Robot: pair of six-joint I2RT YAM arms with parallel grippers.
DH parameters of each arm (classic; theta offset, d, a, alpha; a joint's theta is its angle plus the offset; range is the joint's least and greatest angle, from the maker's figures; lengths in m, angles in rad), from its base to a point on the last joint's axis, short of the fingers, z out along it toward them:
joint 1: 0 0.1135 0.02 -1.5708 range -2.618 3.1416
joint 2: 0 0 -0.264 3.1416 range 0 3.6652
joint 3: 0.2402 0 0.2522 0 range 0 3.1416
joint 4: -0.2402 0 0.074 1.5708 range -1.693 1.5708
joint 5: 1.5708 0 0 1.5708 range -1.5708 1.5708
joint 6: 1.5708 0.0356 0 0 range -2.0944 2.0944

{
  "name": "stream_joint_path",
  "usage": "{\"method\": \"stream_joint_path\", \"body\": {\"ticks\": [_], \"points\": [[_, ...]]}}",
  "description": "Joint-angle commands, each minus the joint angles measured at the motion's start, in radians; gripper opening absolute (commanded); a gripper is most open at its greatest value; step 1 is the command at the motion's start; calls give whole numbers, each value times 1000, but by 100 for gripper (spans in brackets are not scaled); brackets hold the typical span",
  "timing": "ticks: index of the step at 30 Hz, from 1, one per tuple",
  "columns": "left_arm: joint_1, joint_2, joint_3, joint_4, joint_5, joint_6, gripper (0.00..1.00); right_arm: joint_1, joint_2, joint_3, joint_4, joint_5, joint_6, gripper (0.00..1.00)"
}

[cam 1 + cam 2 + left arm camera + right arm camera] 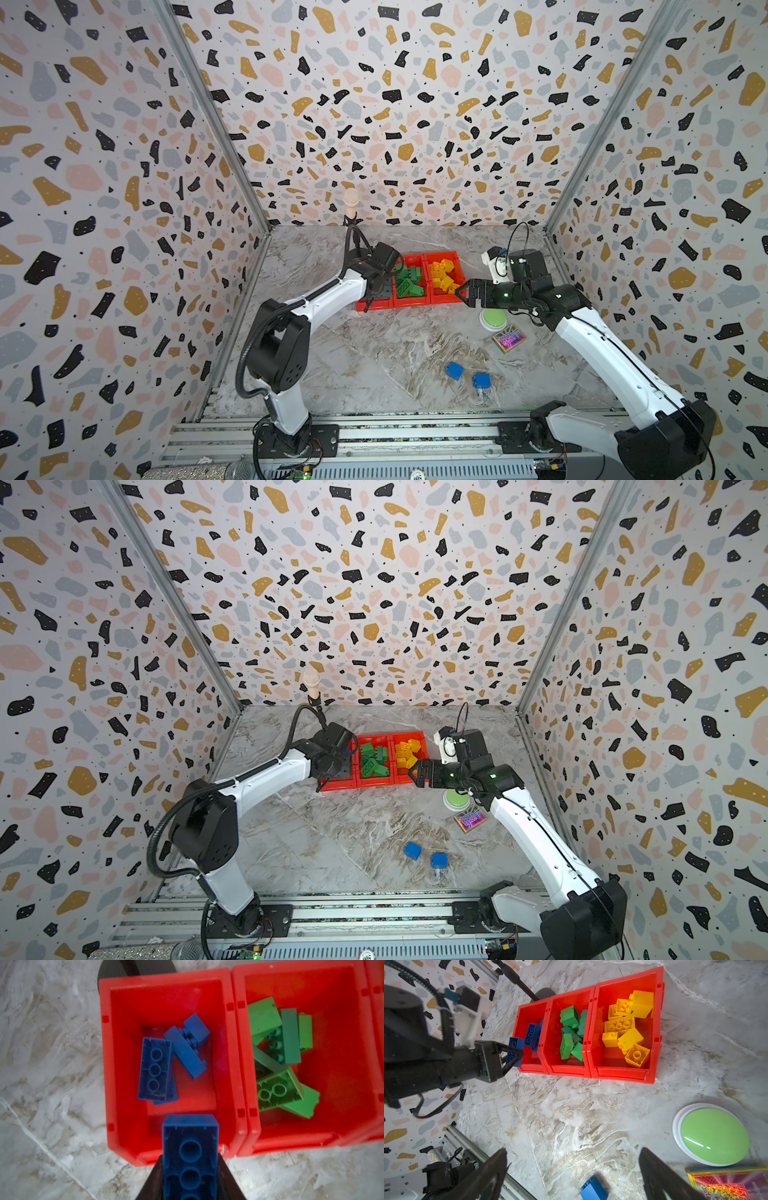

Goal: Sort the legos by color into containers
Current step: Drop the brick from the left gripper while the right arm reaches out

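Note:
Three red containers stand in a row. The left one (105,1064) holds a few blue legos (154,1070), the middle one (409,302) green legos (409,282), the right one (446,298) yellow legos (444,274). My left gripper (190,1164) is shut on a long blue lego (190,1147), hollow underside to the camera, just above the left container's near rim. My right gripper (461,293) hangs open and holds nothing beside the yellow container's near right corner. Two small blue legos (454,370) (481,380) lie on the marble near the front.
A round green-topped button (493,319) and an iridescent card (508,338) lie under the right arm. A microphone on a black stand (351,208) rises behind the left container. Patterned walls close three sides; metal rails (374,432) run along the front.

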Motion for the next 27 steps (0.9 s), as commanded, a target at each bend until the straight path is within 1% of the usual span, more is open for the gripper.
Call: {"method": "stream_joint_path", "body": {"ticks": [1,3,4,5,7,8,11,13,15,18,22,25,27], "points": [[27,86,112,-64,-10,70,25,-6,-42,30,-48,28,13,99],[34,142,186,-96,-19,92,41,-5,-55,23,-66,55,22,99],[34,164,220,-109,-21,106,53,-3,-65,14,-72,65,26,99],[34,183,251,-121,-26,112,62,-3,-73,3,-81,73,30,99],[34,199,288,-129,-24,118,75,0,-90,-20,-101,89,39,99],[34,198,298,-128,-21,119,80,1,-104,-40,-109,92,46,99],[34,159,292,-92,18,120,91,19,-135,-94,-116,104,73,99],[32,103,252,-45,54,126,92,48,-143,-120,-126,121,89,100],[32,8,161,41,73,119,93,101,-138,-134,-144,162,108,98],[30,-178,-40,211,86,105,94,201,-116,-160,-164,227,127,95],[26,-445,-357,404,80,75,94,307,-79,-204,-159,233,133,84],[23,-622,-545,458,72,49,95,358,-60,-235,-153,234,123,78],[20,-726,-637,455,65,38,95,372,-48,-259,-143,229,110,75]]}}
